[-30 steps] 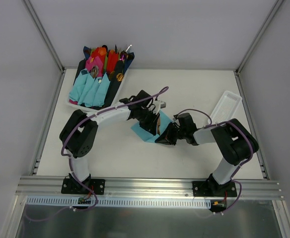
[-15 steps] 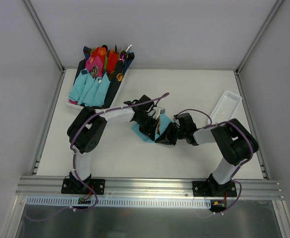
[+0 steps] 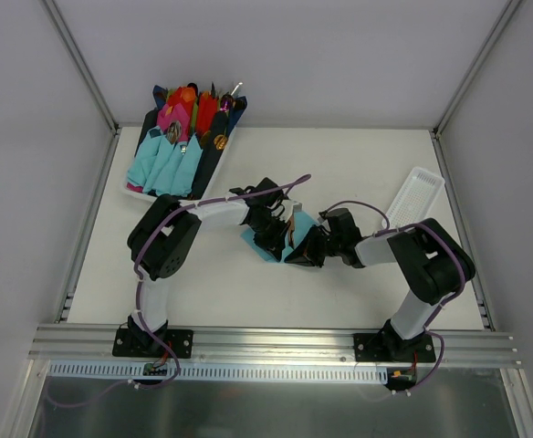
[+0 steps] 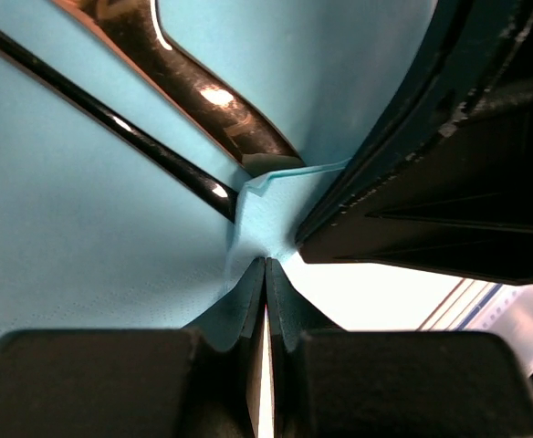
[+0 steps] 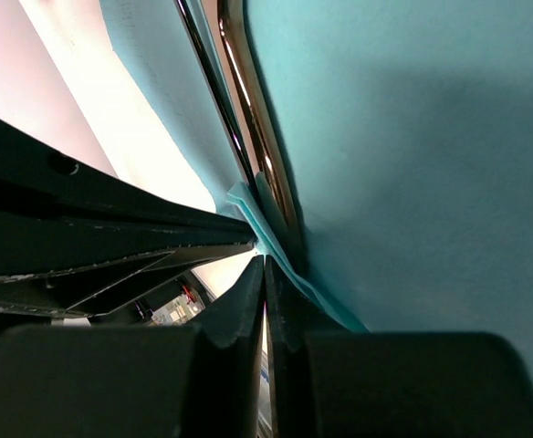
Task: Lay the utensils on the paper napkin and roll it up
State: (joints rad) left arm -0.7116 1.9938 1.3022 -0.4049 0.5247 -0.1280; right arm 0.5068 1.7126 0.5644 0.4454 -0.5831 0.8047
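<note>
Paper napkin (image 3: pixel 257 246): thin matte teal, puckered | utensils (image 4: pixel 203 100): slim glossy brown, lying on it | left jaws and right jaws close together at 6 o'clock, both clamped on its edge

Left tool (image 3: pixel 276 237) nearer right tool (image 3: pixel 297 255) on paper napkin (image 3: pixel 255 245)

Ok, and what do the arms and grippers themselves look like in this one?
The left arm and right arm have white link shells between bulky black joints, on black base plates. A purple cable loops along each. The left gripper and right gripper end in matte black wedge-shaped fingers.
</note>
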